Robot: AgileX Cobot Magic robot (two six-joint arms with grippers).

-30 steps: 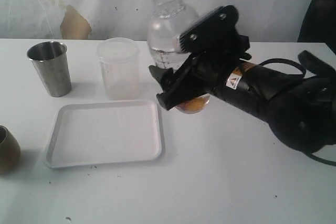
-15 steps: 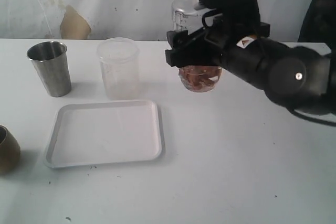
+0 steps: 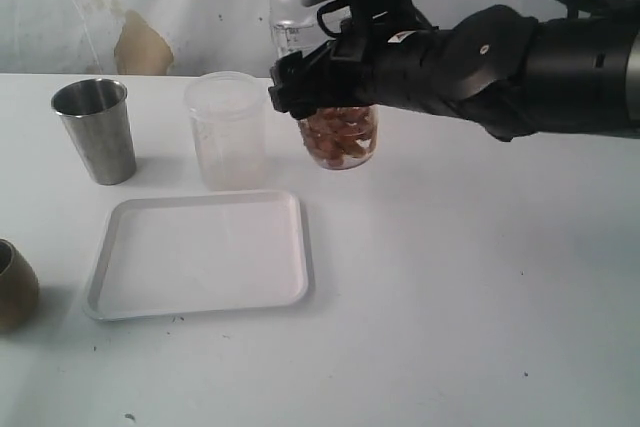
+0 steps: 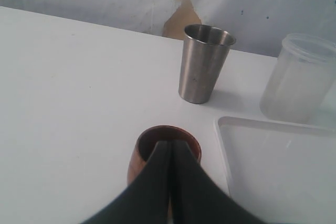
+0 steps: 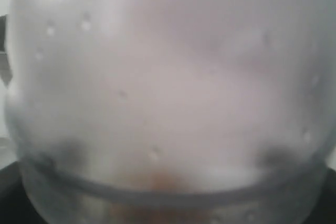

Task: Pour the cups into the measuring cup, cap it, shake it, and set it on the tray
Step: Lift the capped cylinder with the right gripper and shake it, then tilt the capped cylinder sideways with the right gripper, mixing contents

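Observation:
My right gripper point(image 3: 325, 82) is shut on the measuring cup point(image 3: 340, 137), a clear jar. It hangs in the air behind the tray point(image 3: 200, 252), its top leaning left and brown pieces in its bottom. The cup's blurred clear wall point(image 5: 168, 77) fills the right wrist view and hides the fingers. The steel tumbler point(image 3: 95, 132) point(image 4: 202, 64) stands at the back left. The brown wooden cup point(image 3: 12, 287) point(image 4: 137, 156) sits at the left edge. My left gripper point(image 4: 169, 144) is shut and empty, its tips over the wooden cup's mouth.
A frosted plastic cup point(image 3: 228, 132) point(image 4: 299, 80) stands just behind the tray's far edge, close to the left of the held measuring cup. The tray's corner point(image 4: 226, 124) lies beside the wooden cup. A white wall backs the table.
The right arm has swung the measuring cup back and a little leftwards, at about the same height. The brown contents have shifted. The left gripper is unchanged.

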